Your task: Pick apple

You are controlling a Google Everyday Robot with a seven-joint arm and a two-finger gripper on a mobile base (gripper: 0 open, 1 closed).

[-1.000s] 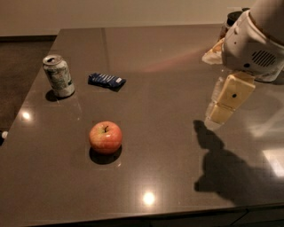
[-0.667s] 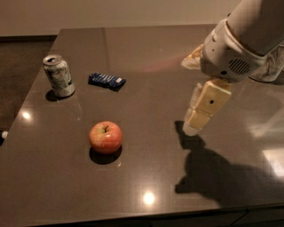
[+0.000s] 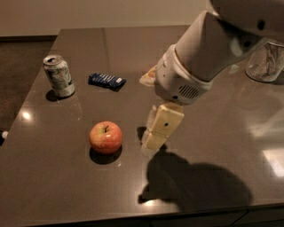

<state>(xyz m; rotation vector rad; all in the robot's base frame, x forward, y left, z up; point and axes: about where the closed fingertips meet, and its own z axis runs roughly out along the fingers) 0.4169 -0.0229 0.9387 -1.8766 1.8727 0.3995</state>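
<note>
One dark glossy table [image 3: 53,177], pale wall [image 3: 88,13] behind; apple [image 3: 106,137] near claw [image 3: 154,141], apart; claw empty, fully open.

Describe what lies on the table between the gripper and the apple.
Nothing. In the camera view, the gripper sits low beside the apple, and only a bare strip of table lies between them.

Red-yellow apple [image 3: 105,137], upright, stem up, tool [image 3: 152,142] just beside it

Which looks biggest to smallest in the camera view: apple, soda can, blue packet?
1 and 2. soda can and apple: about alike; the apple sits nearer, so unsure.
3. blue packet.
The gripper hangs beside the apple.
</note>
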